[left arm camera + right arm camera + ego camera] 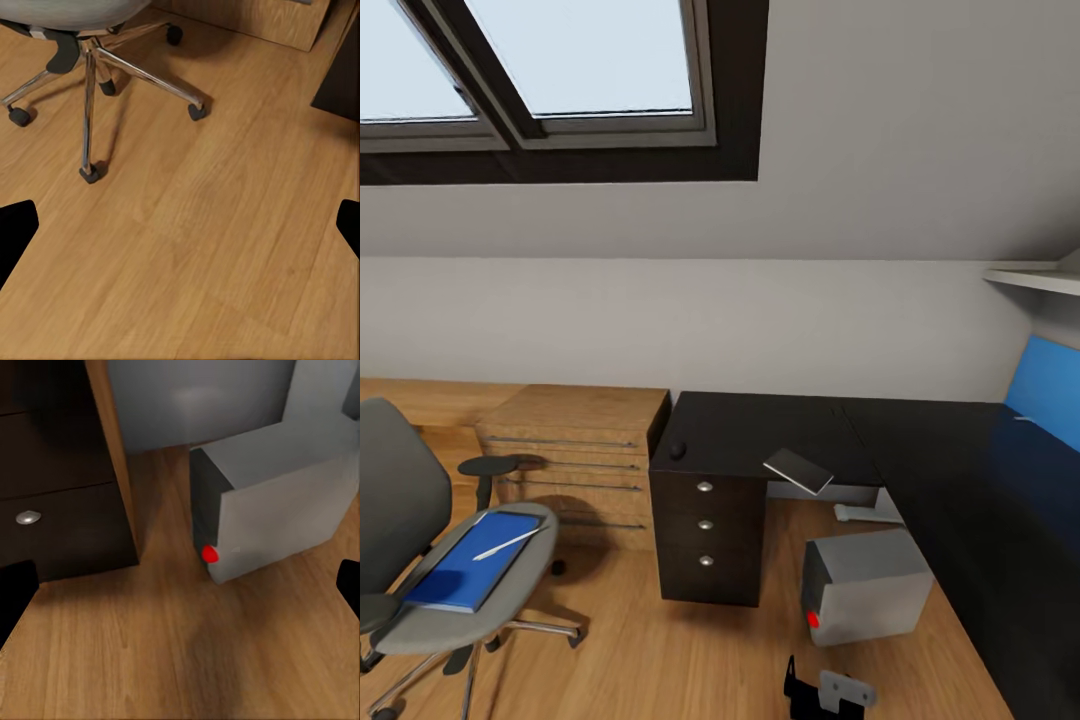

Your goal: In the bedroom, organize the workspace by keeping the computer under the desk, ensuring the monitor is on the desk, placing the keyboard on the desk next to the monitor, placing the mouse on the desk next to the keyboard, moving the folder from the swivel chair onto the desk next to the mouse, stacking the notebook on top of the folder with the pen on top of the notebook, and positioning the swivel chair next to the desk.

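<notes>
1. Tabletop (780, 430): black corner top, ahead of both claws. Its drawer block (706, 535) has three round silver knobs; one knob (28, 517) shows just ahead of the right claw, off to one side.
2. Swivel chair (400, 500): grey, well to the left of the tabletop. Its chrome star base (112, 67) on castors stands on the wood floor (195, 247) ahead of the left claw.
3. Wooden drawer cabinet (575, 450): between the chair and the drawer block, touching or just beside the block.
4. Computer (865, 585): grey tower on the floor under the tabletop, right of the drawer block, red button (210, 553) on its dark front. Close in front of the right claw, apart from it.
5. Folder (475, 560): blue, flat on the chair seat.
6. Flat dark slab (798, 470): tilted at the tabletop's front edge, partly overhanging. Can't tell what it is.
7. Pen (508, 543): pale, lying on the folder.
8. Mouse (678, 451): small, dark, on the tabletop's left end above the drawers.
9. Left claw (180, 225): fingers spread wide, nothing between them, above bare floor.
10. Right claw (180, 585): fingers spread wide, holding nothing, low over the floor.
</notes>
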`<state>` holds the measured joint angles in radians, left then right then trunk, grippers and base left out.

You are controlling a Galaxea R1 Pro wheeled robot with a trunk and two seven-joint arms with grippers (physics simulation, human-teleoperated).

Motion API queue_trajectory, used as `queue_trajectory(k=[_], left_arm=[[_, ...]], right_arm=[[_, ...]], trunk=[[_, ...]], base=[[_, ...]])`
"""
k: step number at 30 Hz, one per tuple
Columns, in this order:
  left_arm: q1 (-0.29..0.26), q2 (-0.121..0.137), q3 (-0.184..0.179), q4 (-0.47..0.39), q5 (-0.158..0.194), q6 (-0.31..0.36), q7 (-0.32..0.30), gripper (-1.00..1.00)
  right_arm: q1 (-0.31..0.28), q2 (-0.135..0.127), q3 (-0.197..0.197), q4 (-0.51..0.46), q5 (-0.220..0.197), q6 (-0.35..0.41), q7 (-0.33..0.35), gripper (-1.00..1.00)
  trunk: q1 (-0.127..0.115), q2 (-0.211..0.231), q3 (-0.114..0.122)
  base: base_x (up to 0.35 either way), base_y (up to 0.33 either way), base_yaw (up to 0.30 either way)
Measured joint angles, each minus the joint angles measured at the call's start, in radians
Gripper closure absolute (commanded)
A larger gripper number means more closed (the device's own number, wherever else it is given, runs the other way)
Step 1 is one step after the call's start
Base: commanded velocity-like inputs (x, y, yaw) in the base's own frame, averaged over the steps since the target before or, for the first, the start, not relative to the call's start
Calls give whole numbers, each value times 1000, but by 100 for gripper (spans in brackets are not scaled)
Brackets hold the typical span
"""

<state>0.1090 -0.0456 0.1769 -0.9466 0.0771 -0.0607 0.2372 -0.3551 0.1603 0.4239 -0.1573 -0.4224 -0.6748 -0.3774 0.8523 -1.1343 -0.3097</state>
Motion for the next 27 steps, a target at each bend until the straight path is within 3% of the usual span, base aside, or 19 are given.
queue_trajectory(k=[2, 5, 6, 10, 11, 12, 13, 14, 15, 16, 18, 21, 27], left_arm=[[0, -1, -7, -9, 0, -1, 0, -100], [0, -1, -34, -63, 1, 3, 1, -100], [0, -1, -45, -113, 1, 7, 1, -100], [0, -1, -53, -203, 2, 35, 2, -100], [0, -2, -57, -332, 4, 162, 2, -100], [0, -2, -58, -382, 4, 206, 2, -100], [0, -1, -59, -449, 4, 295, 1, -100], [0, -1, -60, -485, 5, 340, 1, -100], [0, -3, -61, -570, 7, 450, 2, -100], [1, -7, -62, -609, 8, 495, 2, -100], [1, -25, -64, -639, 10, 537, 2, -100], [-12, -56, -65, -655, 16, 574, 2, -100], [-47, -81, -67, -574, 60, 607, -1, -100]], right_arm=[[0, 1, 0, -25, -1, 1, -1, -100], [0, 1, 1, -139, 3, 26, -6, -100], [0, 2, 4, -223, 10, 80, -11, -100], [0, 0, 6, -376, 39, 222, -40, -100], [1, -2, 8, -489, 75, 443, -105, -100], [0, -1, 12, -630, 87, 503, -121, -100], [-1, -1, 12, -716, 93, 597, -143, -100], [-1, 0, 12, -755, 93, 641, -151, -100], [-10, 1, 12, -859, 91, 781, -165, -100], [-21, 0, 11, -928, 93, 875, -171, -100], [-33, -2, 7, -998, 94, 982, -175, -100], [-42, -5, -5, -1035, 94, 1056, -177, -100], [-46, -41, -70, -1008, 94, 1101, -181, -100]], trunk=[[0, 0, 0], [-11, 21, 9], [-15, 28, 13], [-30, 56, 25], [-34, 63, 28], [-38, 70, 32], [-42, 77, 35], [-46, 84, 38], [-50, 91, 41], [-54, 98, 44], [-61, 112, 50], [-73, 133, 60], [-96, 175, 78]], base=[[16, 1, 0], [6, 0, 0], [3, 0, 0], [1, 0, 0], [0, 0, 0], [0, 0, 0], [0, 0, 0], [0, 0, 0], [0, 0, 0], [0, 0, 0], [0, 0, 0], [0, 0, 0], [0, 0, 0]])
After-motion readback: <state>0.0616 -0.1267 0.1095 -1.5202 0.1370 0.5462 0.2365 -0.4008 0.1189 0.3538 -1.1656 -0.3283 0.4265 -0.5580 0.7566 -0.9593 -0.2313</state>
